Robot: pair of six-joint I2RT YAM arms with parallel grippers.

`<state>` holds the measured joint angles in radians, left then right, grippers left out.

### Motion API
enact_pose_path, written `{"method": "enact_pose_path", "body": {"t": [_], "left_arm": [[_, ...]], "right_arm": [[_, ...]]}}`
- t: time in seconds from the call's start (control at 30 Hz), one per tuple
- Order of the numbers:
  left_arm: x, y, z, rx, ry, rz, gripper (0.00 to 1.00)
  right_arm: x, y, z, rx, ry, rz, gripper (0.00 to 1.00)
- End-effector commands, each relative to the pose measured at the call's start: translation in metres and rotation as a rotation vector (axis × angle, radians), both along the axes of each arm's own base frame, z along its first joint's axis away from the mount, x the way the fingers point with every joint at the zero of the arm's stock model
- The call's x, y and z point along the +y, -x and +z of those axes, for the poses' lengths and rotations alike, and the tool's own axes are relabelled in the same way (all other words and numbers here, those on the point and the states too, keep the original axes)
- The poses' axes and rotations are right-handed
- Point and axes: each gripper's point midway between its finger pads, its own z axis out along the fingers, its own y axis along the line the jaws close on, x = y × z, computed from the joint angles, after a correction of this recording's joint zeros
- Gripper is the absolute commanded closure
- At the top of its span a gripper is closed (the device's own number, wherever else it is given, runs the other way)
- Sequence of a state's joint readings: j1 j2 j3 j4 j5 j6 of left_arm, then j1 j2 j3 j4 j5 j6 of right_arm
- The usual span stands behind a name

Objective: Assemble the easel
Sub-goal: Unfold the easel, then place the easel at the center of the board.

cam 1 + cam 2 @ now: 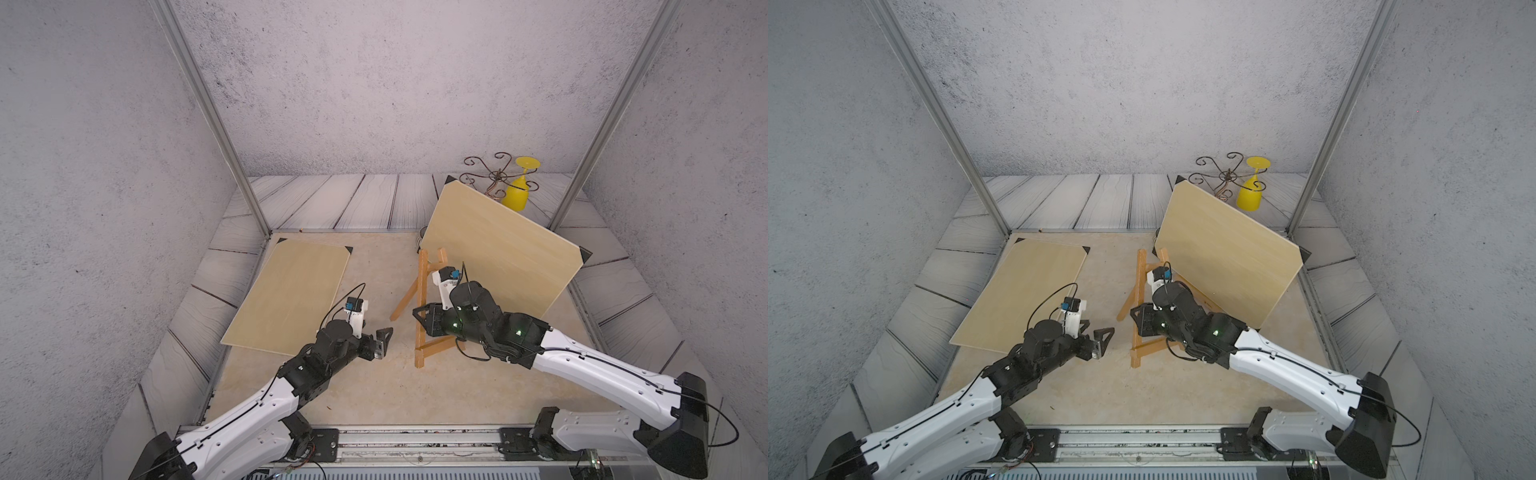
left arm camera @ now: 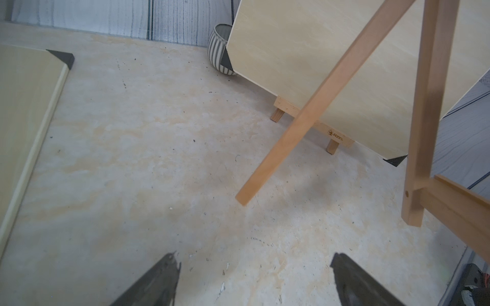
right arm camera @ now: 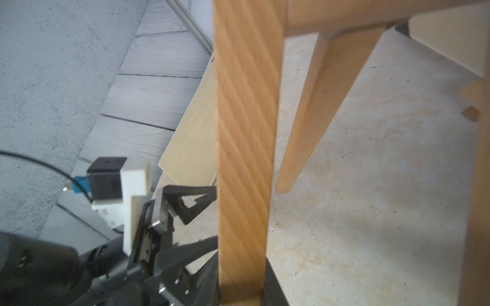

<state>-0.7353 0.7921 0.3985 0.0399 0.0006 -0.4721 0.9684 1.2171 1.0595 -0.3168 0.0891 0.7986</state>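
easel (image 1: 421, 291) | leg pinched between right fingers (image 3: 274, 288) | left fingers (image 2: 159, 280) spread, nearby

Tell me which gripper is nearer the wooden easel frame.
Right. The right gripper is shut on a leg of the easel frame; the left gripper is open, apart from it, touching nothing.

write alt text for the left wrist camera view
The left gripper, jaws open and empty, points across a mottled beige tabletop at a light wooden easel frame with one leg splayed out. Beyond, a pale wooden board rests on a second small easel.
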Motion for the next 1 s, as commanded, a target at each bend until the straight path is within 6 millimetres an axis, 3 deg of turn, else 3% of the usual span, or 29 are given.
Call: {"method": "enact_pose_path", "body": {"t": [0.0, 0.23, 0.43, 0.63, 0.97], "left_arm": [[0.016, 0.015, -0.007, 0.058, 0.015, 0.033, 0.06], [0.079, 0.031, 0.003, 0.073, -0.048, 0.251, 0.04], [0.115, 0.034, 0.011, 0.036, -0.104, 0.392, 0.03], [0.126, 0.029, 0.013, 0.028, -0.128, 0.455, 0.03], [0.121, 0.021, 0.016, 0.044, -0.149, 0.461, 0.03]], "right_arm": [[0.0, -0.033, 0.024, -0.136, 0.008, -0.125, 1.0], [0.012, -0.067, 0.008, -0.285, 0.148, -0.265, 1.0], [0.044, -0.091, -0.021, -0.348, 0.216, -0.303, 1.0], [0.059, -0.114, -0.046, -0.378, 0.288, -0.372, 1.0], [0.071, -0.138, -0.075, -0.389, 0.3, -0.407, 1.0]]}}
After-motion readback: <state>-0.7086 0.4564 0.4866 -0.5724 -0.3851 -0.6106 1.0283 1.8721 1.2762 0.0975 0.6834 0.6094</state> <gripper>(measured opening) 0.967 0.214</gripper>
